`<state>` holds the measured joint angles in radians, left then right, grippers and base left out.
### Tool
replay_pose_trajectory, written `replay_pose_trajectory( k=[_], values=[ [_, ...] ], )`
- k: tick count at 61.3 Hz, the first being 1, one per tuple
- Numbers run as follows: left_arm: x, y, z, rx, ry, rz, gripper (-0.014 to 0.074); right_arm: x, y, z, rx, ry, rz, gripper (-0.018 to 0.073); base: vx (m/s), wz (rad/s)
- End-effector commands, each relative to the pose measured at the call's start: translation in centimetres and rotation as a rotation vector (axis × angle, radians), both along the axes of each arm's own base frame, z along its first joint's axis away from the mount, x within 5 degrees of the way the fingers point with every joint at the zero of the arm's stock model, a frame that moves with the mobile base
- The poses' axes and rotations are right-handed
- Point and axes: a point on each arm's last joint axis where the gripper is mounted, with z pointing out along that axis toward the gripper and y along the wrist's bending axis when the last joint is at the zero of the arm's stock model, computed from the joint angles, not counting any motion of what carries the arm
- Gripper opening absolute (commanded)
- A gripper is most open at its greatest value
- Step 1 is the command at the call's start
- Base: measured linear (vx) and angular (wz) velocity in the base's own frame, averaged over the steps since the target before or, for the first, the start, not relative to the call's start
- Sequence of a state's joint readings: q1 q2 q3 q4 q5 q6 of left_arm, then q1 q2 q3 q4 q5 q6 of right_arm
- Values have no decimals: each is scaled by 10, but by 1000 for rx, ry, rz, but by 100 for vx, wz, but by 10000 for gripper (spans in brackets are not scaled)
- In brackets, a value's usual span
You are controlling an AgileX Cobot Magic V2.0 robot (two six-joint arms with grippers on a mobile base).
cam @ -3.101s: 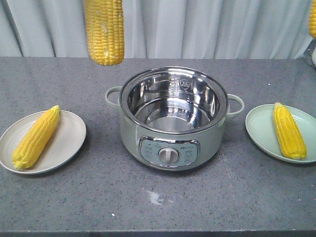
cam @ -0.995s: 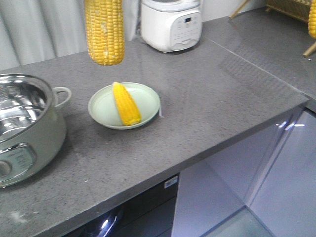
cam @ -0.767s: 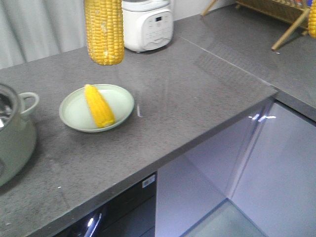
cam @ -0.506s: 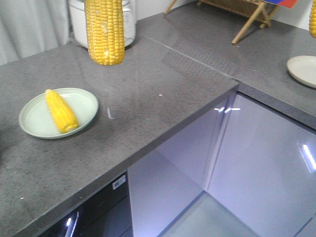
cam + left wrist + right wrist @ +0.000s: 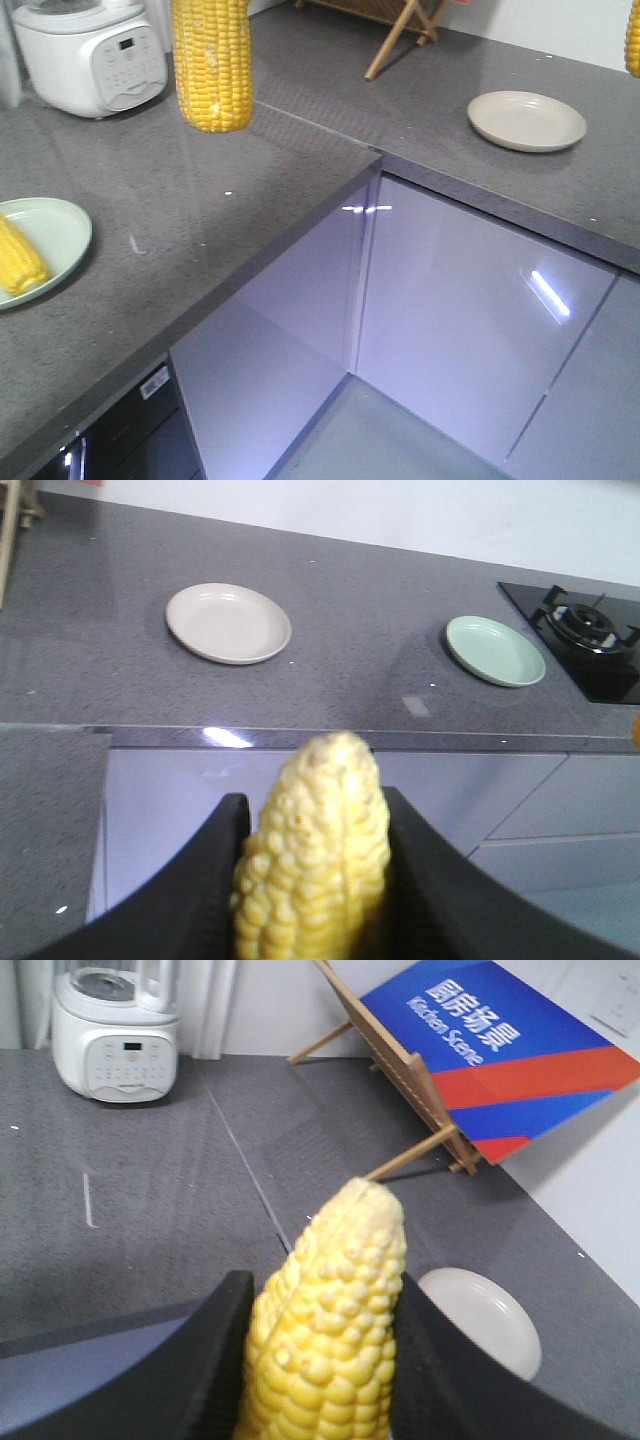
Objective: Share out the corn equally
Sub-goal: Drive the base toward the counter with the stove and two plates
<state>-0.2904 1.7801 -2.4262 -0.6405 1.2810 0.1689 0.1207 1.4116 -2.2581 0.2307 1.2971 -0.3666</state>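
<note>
Two yellow corn cobs hang in the front view, one at the top left (image 5: 211,62) and one cut off at the top right edge (image 5: 633,40). My left gripper (image 5: 312,810) is shut on a corn cob (image 5: 318,865) that stands tip-up between its black fingers (image 5: 205,890). In the same way my right gripper (image 5: 320,1295) is shut on another cob (image 5: 332,1330). A third cob (image 5: 14,265) lies on a pale green plate (image 5: 58,232) at the left edge of the counter.
An L-shaped grey counter wraps round glossy lilac cabinet fronts (image 5: 440,300). On the far run lie an empty beige plate (image 5: 527,120), an empty green plate (image 5: 495,650) and a gas hob (image 5: 590,630). A white cooker (image 5: 90,50) and a wooden sign stand (image 5: 420,1090) stand at the back.
The front view has swung right: the steel pot and left plate have left the picture, and the green plate slid to the left edge. The far counter came in. Both held cobs stay put.
</note>
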Motion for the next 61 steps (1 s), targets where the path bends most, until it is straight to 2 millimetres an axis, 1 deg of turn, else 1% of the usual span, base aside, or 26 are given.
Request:
replay_pose_trajectory(
  k=[1, 61],
  values=[
    [-23, 4, 24, -66, -75, -14, -6, -9, -2, 8, 7, -50, -1, -4, -1, -32],
    [-23, 4, 24, -66, -75, -14, -6, -9, -2, 8, 7, -50, -1, -4, -2, -36]
  ],
)
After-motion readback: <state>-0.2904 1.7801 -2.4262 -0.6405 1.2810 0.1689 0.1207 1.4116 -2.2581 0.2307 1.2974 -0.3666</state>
